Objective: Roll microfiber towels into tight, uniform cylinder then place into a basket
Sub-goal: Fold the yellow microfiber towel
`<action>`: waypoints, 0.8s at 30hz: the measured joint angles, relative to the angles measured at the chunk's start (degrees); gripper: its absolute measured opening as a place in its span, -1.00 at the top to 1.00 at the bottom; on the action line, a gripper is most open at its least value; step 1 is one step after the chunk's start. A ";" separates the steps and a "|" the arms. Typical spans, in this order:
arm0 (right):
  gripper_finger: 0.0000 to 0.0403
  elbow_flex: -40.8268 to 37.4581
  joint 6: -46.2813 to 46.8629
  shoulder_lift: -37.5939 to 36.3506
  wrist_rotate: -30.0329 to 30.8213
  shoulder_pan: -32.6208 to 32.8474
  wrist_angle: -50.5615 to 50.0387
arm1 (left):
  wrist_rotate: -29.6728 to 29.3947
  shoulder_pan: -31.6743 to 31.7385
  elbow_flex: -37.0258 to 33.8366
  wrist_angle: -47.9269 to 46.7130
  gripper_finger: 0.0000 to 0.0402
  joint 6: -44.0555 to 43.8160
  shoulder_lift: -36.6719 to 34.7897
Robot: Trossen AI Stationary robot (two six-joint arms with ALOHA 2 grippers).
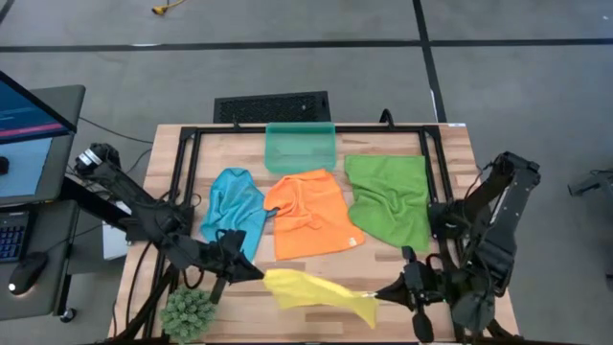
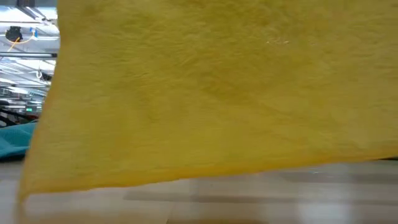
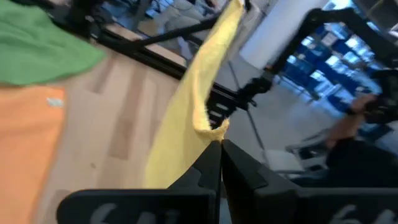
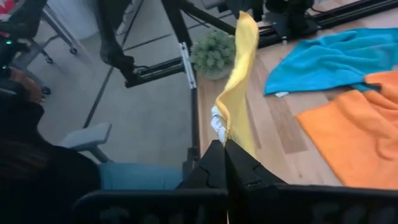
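Here, both the left gripper (image 1: pixel 257 273) and right gripper (image 1: pixel 381 293) pinch the yellow towel (image 1: pixel 316 290) (held slack) near a plant (image 1: pixel 189 313); the basket (image 1: pixel 301 148) holds nothing.

You've got a fuzzy matt yellow microfiber cloth (image 1: pixel 316 290) between both grippers, a smooth pale wooden table (image 1: pixel 450 144) below them, and a glossy translucent teal plastic basket (image 1: pixel 300 148) beyond.

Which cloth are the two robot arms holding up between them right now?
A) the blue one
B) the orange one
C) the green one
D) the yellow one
D: the yellow towel is held between the left gripper and the right gripper, each shut on one end, while the blue towel, orange towel and green towel lie on the table.
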 joint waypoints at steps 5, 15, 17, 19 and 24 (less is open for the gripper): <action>0.99 0.00 0.04 0.00 -0.01 0.87 1.44 | -0.07 -1.64 0.00 3.71 1.00 -0.81 0.00; 0.99 -0.02 0.04 0.02 -0.03 2.13 2.93 | -5.15 -4.28 4.10 0.43 1.00 -0.98 0.00; 0.99 -0.02 0.02 0.02 -0.07 2.12 2.93 | -6.20 -4.92 4.34 0.34 1.00 -1.14 0.03; 0.99 -0.02 0.03 0.02 -0.51 2.14 3.03 | -7.15 -5.53 4.44 0.38 1.00 -2.44 0.21; 0.99 -0.02 -0.77 0.04 -2.20 2.84 4.60 | -10.48 -7.07 4.46 -1.12 1.00 -6.27 1.15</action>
